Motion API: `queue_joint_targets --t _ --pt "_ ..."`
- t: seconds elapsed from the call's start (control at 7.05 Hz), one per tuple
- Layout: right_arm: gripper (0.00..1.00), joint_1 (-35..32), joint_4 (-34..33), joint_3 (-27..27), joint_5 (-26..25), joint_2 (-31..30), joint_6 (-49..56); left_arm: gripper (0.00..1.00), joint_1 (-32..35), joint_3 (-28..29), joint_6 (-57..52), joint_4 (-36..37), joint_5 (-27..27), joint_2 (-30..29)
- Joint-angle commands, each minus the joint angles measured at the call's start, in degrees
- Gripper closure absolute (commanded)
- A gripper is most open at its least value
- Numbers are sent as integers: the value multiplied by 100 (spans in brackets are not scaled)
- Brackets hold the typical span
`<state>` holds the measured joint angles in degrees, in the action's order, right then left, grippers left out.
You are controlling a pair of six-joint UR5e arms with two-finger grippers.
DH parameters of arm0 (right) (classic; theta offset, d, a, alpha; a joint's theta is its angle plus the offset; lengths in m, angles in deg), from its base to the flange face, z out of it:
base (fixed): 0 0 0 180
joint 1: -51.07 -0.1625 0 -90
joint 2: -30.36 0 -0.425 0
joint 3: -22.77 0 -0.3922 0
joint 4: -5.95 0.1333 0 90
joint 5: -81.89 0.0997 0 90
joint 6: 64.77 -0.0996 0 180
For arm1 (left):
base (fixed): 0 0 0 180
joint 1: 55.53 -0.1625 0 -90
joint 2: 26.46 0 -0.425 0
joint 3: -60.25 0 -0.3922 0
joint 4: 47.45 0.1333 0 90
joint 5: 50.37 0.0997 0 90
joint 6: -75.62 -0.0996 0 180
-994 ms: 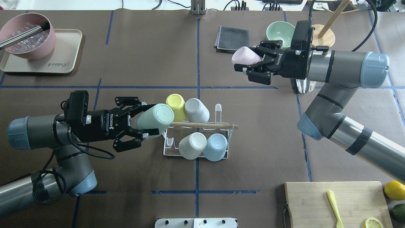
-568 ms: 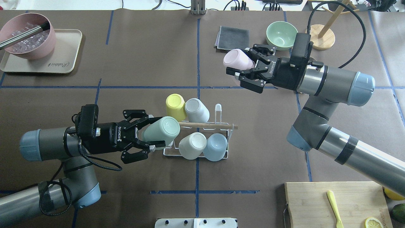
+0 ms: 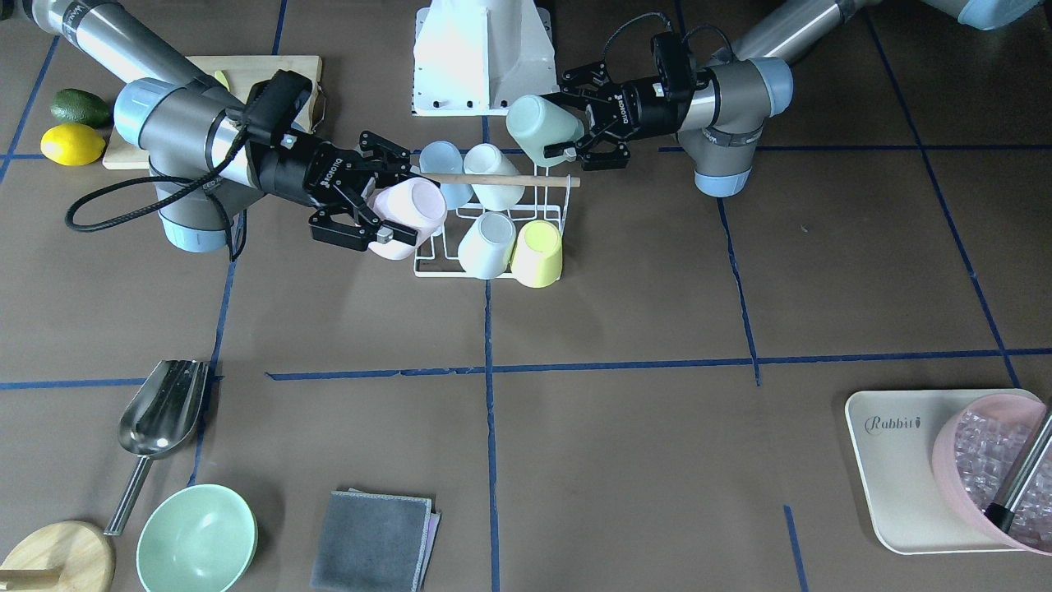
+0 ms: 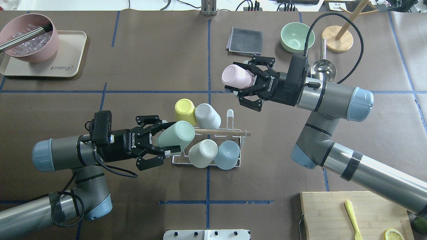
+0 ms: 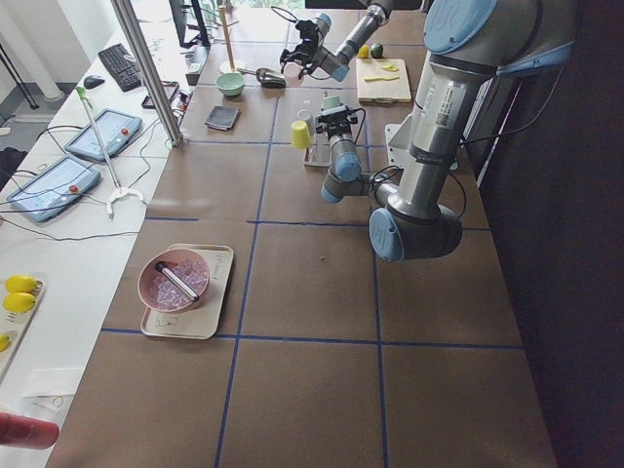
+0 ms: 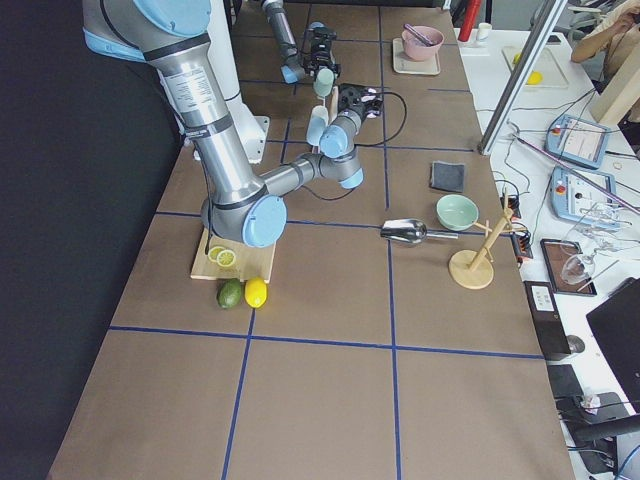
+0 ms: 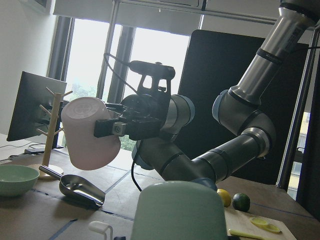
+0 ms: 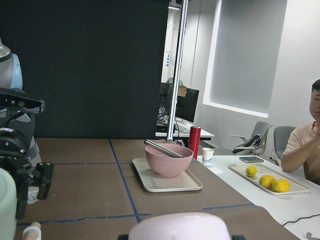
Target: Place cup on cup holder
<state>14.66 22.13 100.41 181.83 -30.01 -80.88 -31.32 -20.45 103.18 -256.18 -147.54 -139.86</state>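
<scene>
The cup holder is a white wire rack with a wooden rod, at the table's middle. It holds a yellow cup, a grey cup, a white cup and a blue cup. My left gripper is shut on a mint green cup, tilted over the rack's near left corner. My right gripper is shut on a pink cup, held in the air beyond the rack. The front view shows the pink cup and the mint green cup at the rack's two ends.
A green bowl, grey cloth, metal scoop and wooden stand lie at the far right. A tray with a pink bowl sits far left. A cutting board is near right.
My right arm has carried the pink cup left and nearer, toward the rack. My left arm has moved the mint green cup right, over the rack's left end.
</scene>
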Motion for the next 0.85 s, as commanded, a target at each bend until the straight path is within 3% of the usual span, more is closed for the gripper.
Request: queue_joint_targets --t 0.0,0.43,0.57,0.71 --pt "100 124 -10 -346 8 315 125 91 -47 107 4 -27 49 -6" --pt "100 528 16 -434 -9 229 240 85 -126 178 -23 -62 49 3" --pt "100 633 51 -434 -9 184 240 75 -126 178 -23 -158 49 38" --pt "100 695 61 -425 0 123 249 51 -126 178 -23 -168 58 73"
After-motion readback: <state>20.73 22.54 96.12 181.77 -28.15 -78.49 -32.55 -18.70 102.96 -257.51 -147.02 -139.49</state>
